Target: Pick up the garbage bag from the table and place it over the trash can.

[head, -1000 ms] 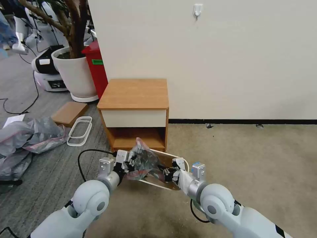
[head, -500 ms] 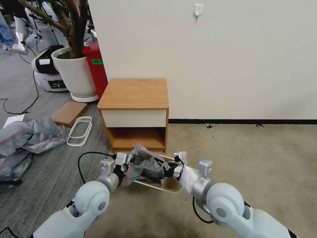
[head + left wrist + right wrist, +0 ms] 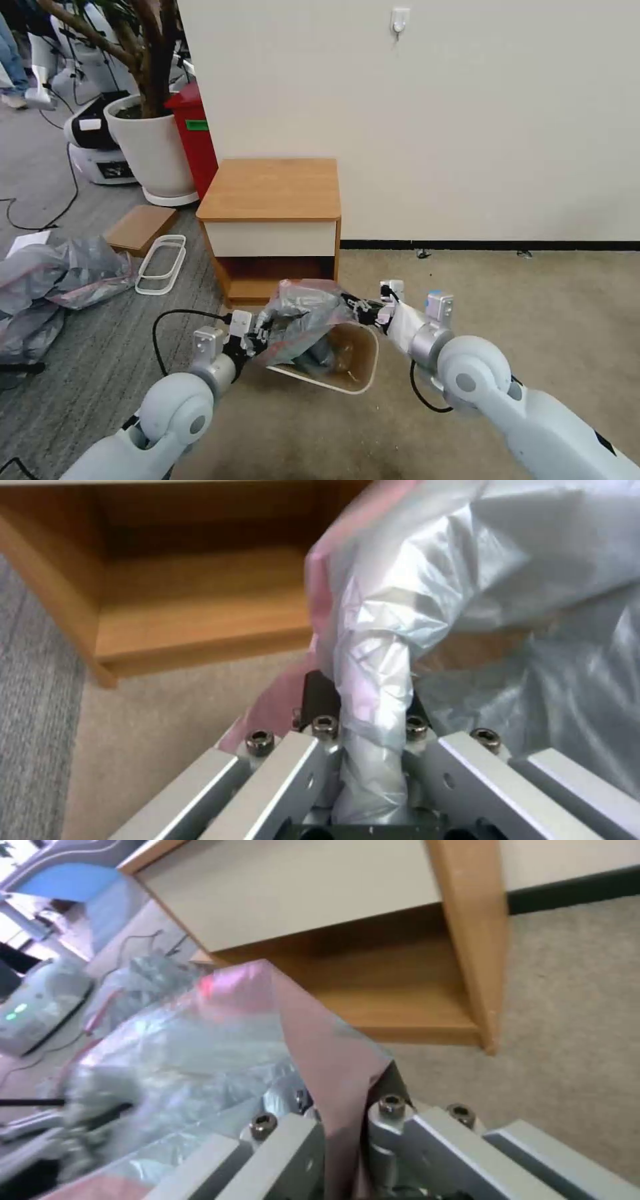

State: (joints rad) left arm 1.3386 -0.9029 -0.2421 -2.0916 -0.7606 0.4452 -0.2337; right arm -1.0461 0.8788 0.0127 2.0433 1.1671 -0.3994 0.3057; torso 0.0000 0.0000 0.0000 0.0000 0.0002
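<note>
Closest to the robot, both arms reach forward and down over the beige carpet, and between them the garbage bag (image 3: 303, 320) is held stretched above the trash can (image 3: 347, 363). The left gripper (image 3: 257, 331) is clamped on the near left part of the bag; in the left wrist view a bunched fold of grey plastic (image 3: 373, 700) runs straight down between its closed fingers (image 3: 319, 700). The right gripper (image 3: 363, 310) pinches the far right edge of the bag, and the right wrist view shows the pinkish-red band (image 3: 320, 1060) of the rim drawn down into the narrow gap between its fingers (image 3: 393, 1087). The bag spreads across the left and back part of the can's mouth, partly drooping inside, while the right front of the opening lies uncovered and the can's brownish inner wall shows there. The can stands on the carpet just in front of the table (image 3: 270, 190), whose wooden top is bare and whose lower shelf opens right behind the bag. Off to the left on the grey floor lie a heap of grey-pink bags (image 3: 57, 273), two white rings (image 3: 161, 263) and a flat cardboard box (image 3: 140, 227). Farther back stand a big white plant pot (image 3: 150, 150) and a red bin (image 3: 197, 137) against the cream wall.
</note>
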